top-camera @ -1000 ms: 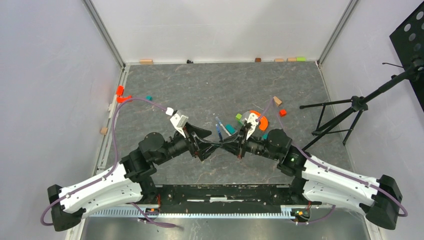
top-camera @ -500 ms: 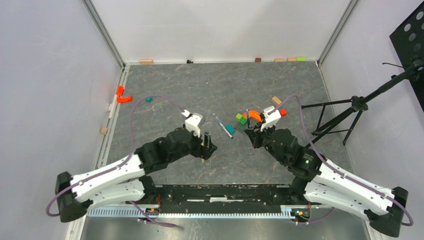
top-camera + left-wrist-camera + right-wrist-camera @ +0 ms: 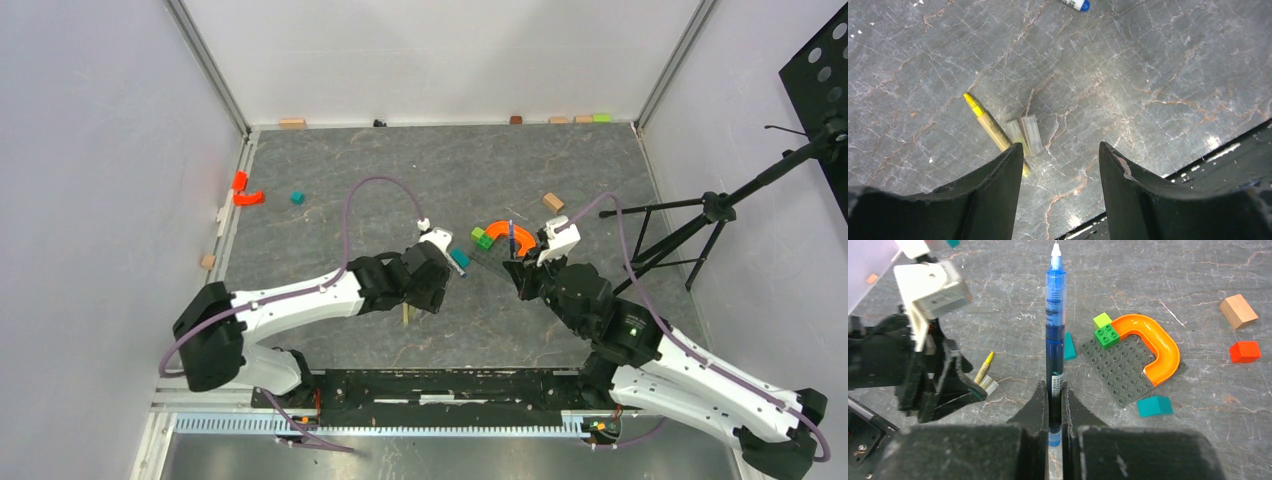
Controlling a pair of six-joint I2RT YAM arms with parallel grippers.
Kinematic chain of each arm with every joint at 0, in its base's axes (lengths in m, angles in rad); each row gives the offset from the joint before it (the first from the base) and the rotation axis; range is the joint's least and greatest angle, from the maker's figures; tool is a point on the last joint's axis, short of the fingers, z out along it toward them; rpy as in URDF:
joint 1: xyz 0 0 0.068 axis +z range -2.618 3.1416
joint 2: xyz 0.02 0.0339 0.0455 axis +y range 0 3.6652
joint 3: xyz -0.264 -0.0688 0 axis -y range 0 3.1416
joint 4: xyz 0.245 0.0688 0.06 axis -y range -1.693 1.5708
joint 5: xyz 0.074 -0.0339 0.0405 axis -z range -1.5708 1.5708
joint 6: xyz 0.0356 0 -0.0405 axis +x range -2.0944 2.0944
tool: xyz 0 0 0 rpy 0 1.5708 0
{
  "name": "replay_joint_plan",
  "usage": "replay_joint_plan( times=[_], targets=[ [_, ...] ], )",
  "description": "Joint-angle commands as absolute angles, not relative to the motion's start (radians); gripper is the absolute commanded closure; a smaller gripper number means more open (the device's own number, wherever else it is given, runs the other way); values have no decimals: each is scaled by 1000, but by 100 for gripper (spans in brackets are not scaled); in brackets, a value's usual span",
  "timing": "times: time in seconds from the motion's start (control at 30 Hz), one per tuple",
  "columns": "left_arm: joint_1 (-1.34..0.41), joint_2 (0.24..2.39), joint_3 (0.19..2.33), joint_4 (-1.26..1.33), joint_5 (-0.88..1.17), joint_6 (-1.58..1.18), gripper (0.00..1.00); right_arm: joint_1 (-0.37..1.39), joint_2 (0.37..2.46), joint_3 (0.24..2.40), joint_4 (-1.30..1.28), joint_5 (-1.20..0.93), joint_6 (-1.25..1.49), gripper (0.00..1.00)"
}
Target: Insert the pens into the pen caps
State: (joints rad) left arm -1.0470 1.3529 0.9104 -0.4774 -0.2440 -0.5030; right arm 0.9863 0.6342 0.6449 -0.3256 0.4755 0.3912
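My right gripper (image 3: pixel 1054 390) is shut on a blue pen (image 3: pixel 1054 325) and holds it upright, white tip up; it shows in the top view (image 3: pixel 511 240) too. A pale yellow pen (image 3: pixel 990 127) lies on the table with a clear grey pen cap (image 3: pixel 1032 134) beside its lower end. My left gripper (image 3: pixel 1060 147) is open and empty just above them, its left finger over the pen's end. The yellow pen (image 3: pixel 984 367) and cap (image 3: pixel 991 386) also show in the right wrist view. A white piece with a blue end (image 3: pixel 1077 4) lies at the top edge.
An orange arch (image 3: pixel 1158 342) and green bricks (image 3: pixel 1106 332) sit on a grey studded plate (image 3: pixel 1120 370). Teal blocks (image 3: pixel 1154 406), a wooden block (image 3: pixel 1238 311) and a red block (image 3: pixel 1245 351) lie around it. A black tripod (image 3: pixel 700 215) stands at the right.
The two grippers have drawn apart from the middle. My left gripper has come down over the yellow pen and cap. My right gripper has moved back right with the blue pen.
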Motion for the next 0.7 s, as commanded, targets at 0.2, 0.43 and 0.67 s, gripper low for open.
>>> replay_joint_plan(
  times=[0.2, 0.43, 0.67],
  targets=[
    [-1052, 1529, 1000, -527, -327, -475, 47, 987, 539, 648, -348, 460, 427, 100],
    [-1051, 1612, 997, -512, -340, -497, 49, 986, 516, 642, -355, 435, 438, 100],
    [-1052, 1662, 989, -497, -330, -504, 51, 986, 499, 621, -344, 416, 451, 100]
  ],
)
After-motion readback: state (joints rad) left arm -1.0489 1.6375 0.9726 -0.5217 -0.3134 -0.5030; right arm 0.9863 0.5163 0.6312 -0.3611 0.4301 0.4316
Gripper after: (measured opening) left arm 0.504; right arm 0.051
